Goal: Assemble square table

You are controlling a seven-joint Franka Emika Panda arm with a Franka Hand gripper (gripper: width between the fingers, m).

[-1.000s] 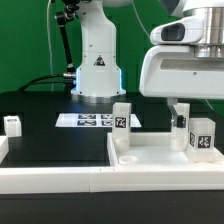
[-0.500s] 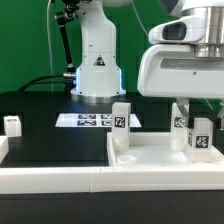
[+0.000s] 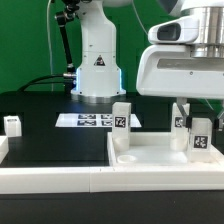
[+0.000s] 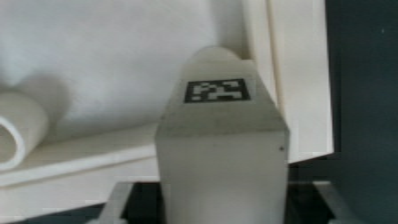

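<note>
The white square tabletop lies tray-like at the front right. One white leg stands upright on its left part. My gripper is shut on a second tagged leg, held upright over the tabletop's right corner. Whether it touches the tabletop I cannot tell. In the wrist view this leg fills the space between my fingers, above the tabletop's floor and next to its rim. A third leg lies on its side at the exterior view's far left.
The marker board lies on the black table in front of the robot base. Long white border bars run along the front and left edges. A rounded white part shows beside the held leg.
The gripper has closed on the held leg over the right corner. Nothing else has moved.
</note>
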